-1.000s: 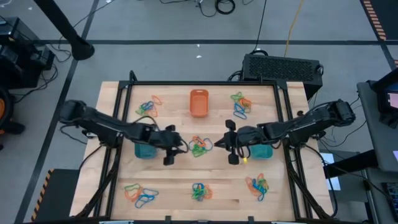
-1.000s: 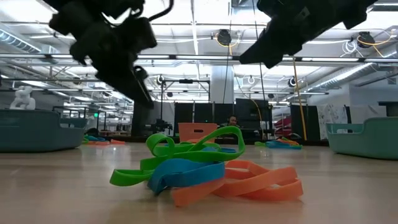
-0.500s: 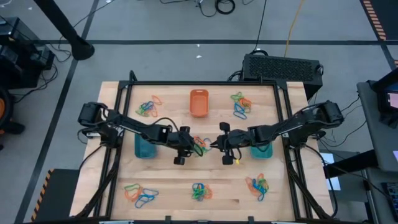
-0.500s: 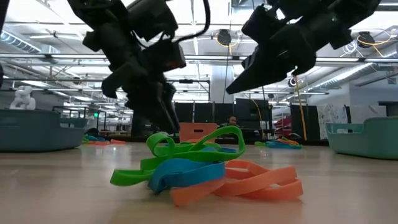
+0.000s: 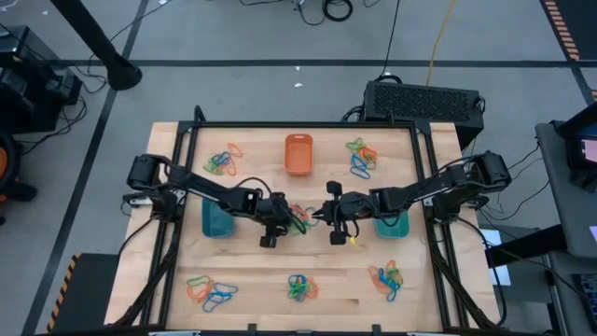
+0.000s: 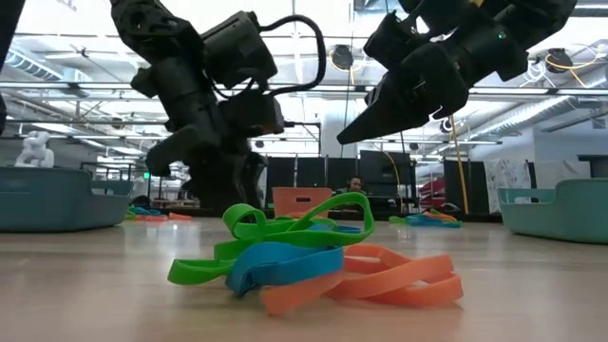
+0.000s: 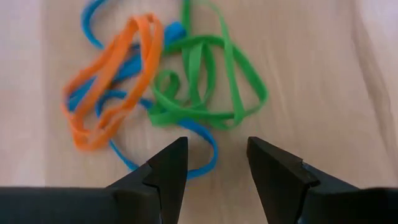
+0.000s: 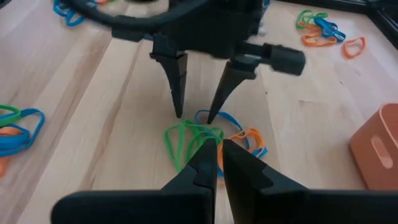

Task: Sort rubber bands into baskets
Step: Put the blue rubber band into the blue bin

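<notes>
At the centre of the surface (image 5: 187,271) lies a tangle of rubber bands (image 5: 299,217): light, floppy loops, probably snagging together. Left claw (image 7: 212,163), spread, hovers at its 9 o'clock; right claw (image 8: 219,163), pressed together, at 3 o'clock. Best pinch one raised green loop (image 6: 313,211).

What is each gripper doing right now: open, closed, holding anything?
Left gripper: open, holding nothing, over the middle rubber bands.
Right gripper: closed, holding nothing.

Matt rubber bands (image 7: 186,93), pale wood table (image 7: 311,74)
</notes>
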You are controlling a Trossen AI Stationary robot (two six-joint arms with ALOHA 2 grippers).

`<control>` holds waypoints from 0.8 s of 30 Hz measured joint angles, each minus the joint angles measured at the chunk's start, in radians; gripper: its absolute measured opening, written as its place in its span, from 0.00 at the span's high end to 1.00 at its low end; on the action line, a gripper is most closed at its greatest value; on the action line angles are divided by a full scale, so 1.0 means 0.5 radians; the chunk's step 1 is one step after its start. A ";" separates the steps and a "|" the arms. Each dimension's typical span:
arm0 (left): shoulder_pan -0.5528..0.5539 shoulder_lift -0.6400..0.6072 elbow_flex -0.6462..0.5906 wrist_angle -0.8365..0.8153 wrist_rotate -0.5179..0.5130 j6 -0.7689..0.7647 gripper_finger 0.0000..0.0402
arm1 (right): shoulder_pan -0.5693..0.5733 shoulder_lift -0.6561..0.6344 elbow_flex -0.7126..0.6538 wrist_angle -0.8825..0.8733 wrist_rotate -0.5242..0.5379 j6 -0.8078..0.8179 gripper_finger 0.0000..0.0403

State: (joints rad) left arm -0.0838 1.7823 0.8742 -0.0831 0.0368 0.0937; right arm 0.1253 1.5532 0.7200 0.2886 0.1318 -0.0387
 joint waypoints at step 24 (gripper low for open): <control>0.062 -0.033 0.026 -0.162 -0.030 -0.001 0.98 | 0.001 0.000 -0.001 0.014 -0.005 0.001 0.96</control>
State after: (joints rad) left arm -0.0529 1.7656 0.8874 -0.1638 0.0216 0.0932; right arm 0.1257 1.5529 0.7197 0.2957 0.1295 -0.0383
